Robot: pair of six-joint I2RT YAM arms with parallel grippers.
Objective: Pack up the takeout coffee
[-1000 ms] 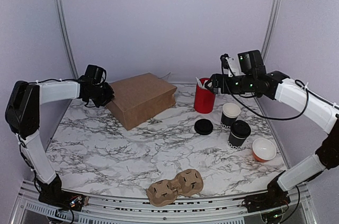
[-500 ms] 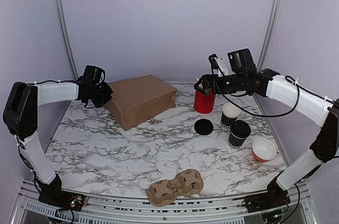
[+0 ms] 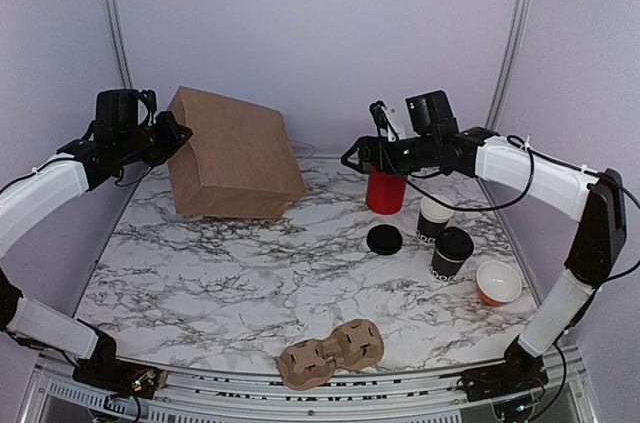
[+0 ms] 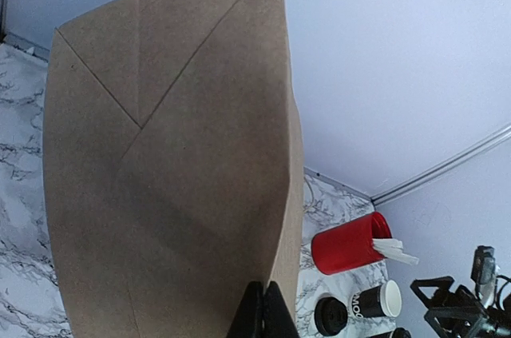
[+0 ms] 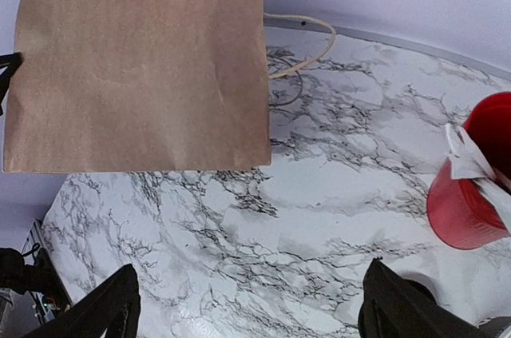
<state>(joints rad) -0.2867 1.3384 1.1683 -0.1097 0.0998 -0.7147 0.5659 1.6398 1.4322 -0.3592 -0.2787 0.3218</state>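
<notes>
Two arms in view. We see the left jaws pinching the closed bottom end of the brown paper bag (image 3: 235, 158), which hangs tilted at back left. Right jaws are spread and empty near the red tub (image 3: 385, 191). Lidded takeout coffee (image 3: 452, 251) stands on the bench (image 3: 200, 273) at right, just beside the open black cup (image 3: 435, 215).

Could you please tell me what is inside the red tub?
White sachets poke out of the top of the red tub; anything deeper is hidden by its wall.

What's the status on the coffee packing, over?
Left gripper shut on paper bag, propping it up. Right gripper open, near red tub. Lidded coffee cup untouched on table.
</notes>
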